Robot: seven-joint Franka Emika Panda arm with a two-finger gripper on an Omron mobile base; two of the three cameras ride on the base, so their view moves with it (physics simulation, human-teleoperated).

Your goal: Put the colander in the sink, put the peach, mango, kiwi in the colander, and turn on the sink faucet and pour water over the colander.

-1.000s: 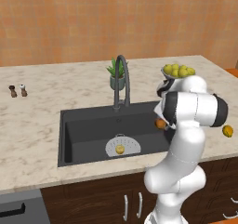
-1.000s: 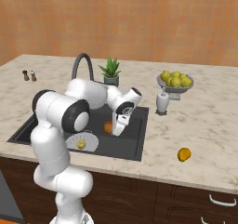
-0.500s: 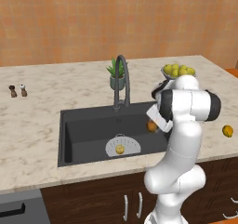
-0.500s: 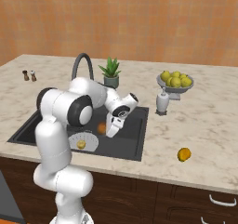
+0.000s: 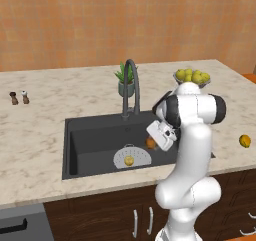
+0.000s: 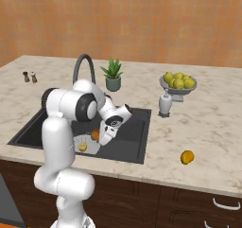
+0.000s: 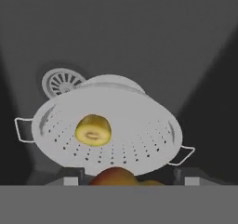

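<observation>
The colander [image 7: 139,125] sits on the floor of the dark sink [image 5: 95,135] beside the round drain [image 7: 60,81]. A yellow-green kiwi [image 7: 93,130] lies in it. My gripper [image 5: 154,142] hangs low over the right part of the basin, just right of the colander [image 5: 141,160], shut on an orange-red peach [image 7: 116,176]. From the right base, the peach [image 6: 95,135] shows at the fingertips above the colander [image 6: 90,144]. A yellow-orange mango [image 6: 187,157] lies on the counter far right. The faucet [image 5: 131,82] arches behind the sink; no water runs.
Behind the faucet stands a potted plant [image 6: 113,75]. A glass bowl of yellow-green fruit [image 6: 178,82] and a soap dispenser [image 6: 164,104] stand right of the sink. Two small shakers [image 5: 17,97] sit far left. The counter's front edge runs close to the sink.
The gripper has carried the peach left and down from the sink's right rim into the basin, closer to the colander. The kiwi, mango and colander have not moved.
</observation>
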